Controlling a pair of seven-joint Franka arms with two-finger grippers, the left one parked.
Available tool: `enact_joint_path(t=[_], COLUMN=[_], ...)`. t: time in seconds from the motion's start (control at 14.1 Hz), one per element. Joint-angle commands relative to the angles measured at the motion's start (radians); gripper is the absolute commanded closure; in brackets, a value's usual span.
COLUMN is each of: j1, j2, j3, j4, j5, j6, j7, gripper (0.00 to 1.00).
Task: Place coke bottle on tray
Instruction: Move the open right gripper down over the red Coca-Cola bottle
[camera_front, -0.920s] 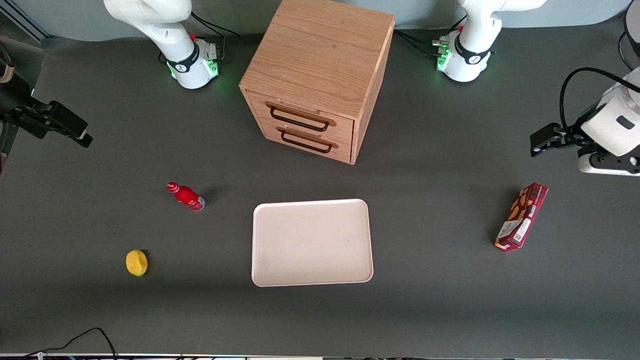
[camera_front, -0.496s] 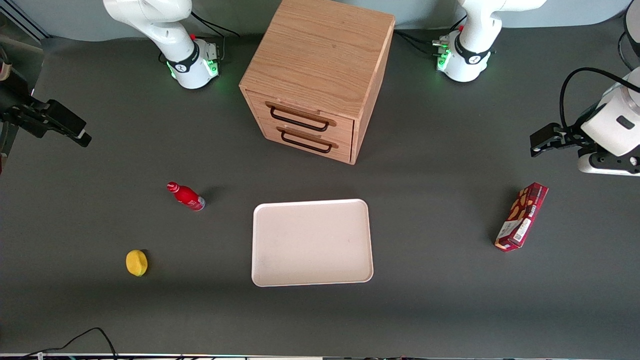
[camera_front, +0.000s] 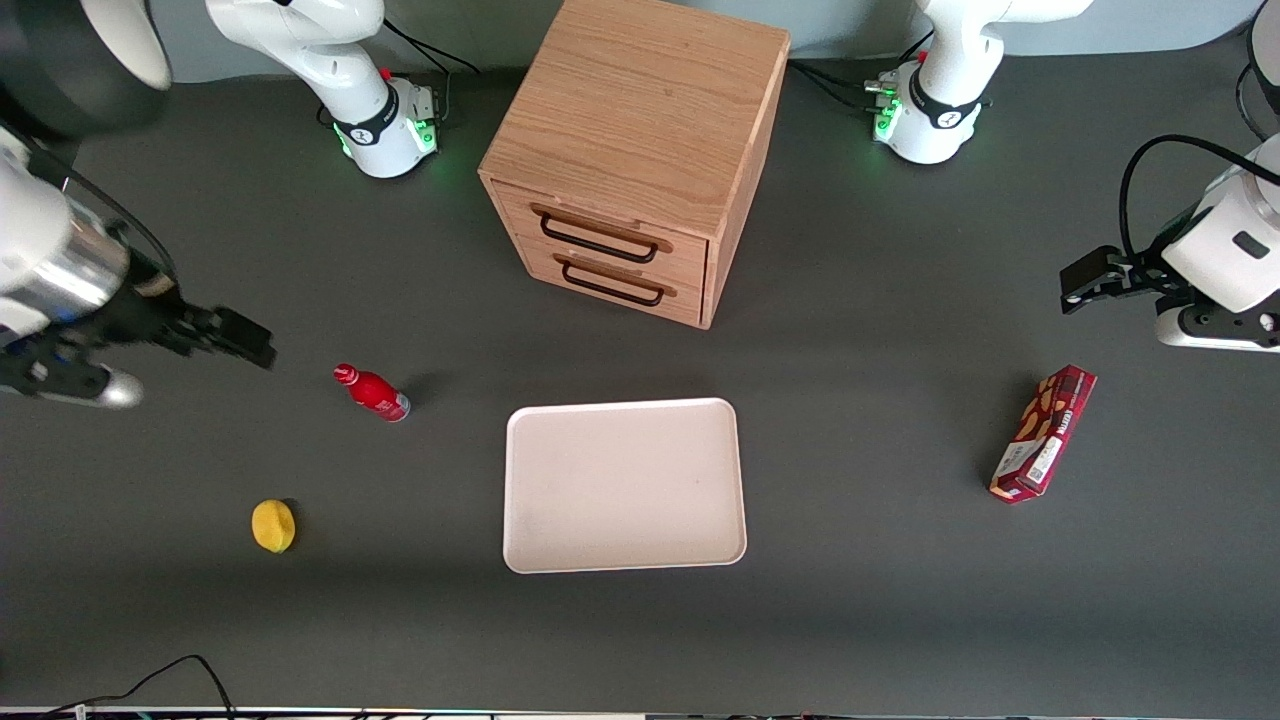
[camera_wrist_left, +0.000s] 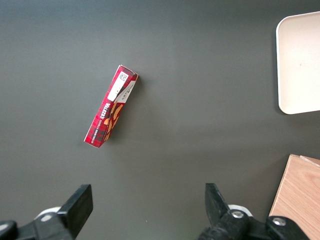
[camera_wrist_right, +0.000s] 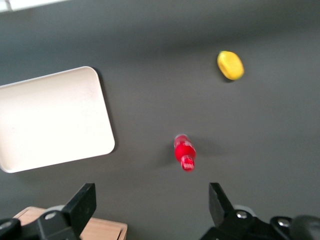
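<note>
The coke bottle (camera_front: 372, 392), small and red with a red cap, stands on the dark table beside the tray, toward the working arm's end. It also shows in the right wrist view (camera_wrist_right: 184, 151). The large off-white tray (camera_front: 625, 485) lies flat in front of the drawer cabinet and is empty; it shows in the right wrist view (camera_wrist_right: 50, 117) too. My right gripper (camera_front: 245, 345) hangs above the table, a short way from the bottle toward the working arm's end. It is open and empty, with its jaws wide apart (camera_wrist_right: 151, 198).
A wooden two-drawer cabinet (camera_front: 630, 150) stands farther from the camera than the tray. A yellow lemon-like object (camera_front: 273, 525) lies nearer the camera than the bottle. A dark red snack box (camera_front: 1042, 432) lies toward the parked arm's end.
My right gripper has swung in from the table's edge toward the bottle and a little nearer the camera. The bottle, tray and other objects have not moved.
</note>
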Motion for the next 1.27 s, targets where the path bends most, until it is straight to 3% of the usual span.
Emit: enact_joint_path(t=[0.0, 0.5, 0.85, 1.2], j1=[-0.009, -0.032, -0.081, -0.102], j2=[-0.017, -0.025, -0.085, -0.100], j3=[-0.003, -0.003, 0.005, 0.011], j4=[-0.208, -0.548, -0.703, -0.737], j5=[0.020, 0.018, 0.020, 0.021], j6=[0.175, 0.450, 0.494, 0.493], j7=[-0.050, -0.071, -0.098, -0.099], gripper=[0.00, 0.00, 0.00, 0.00])
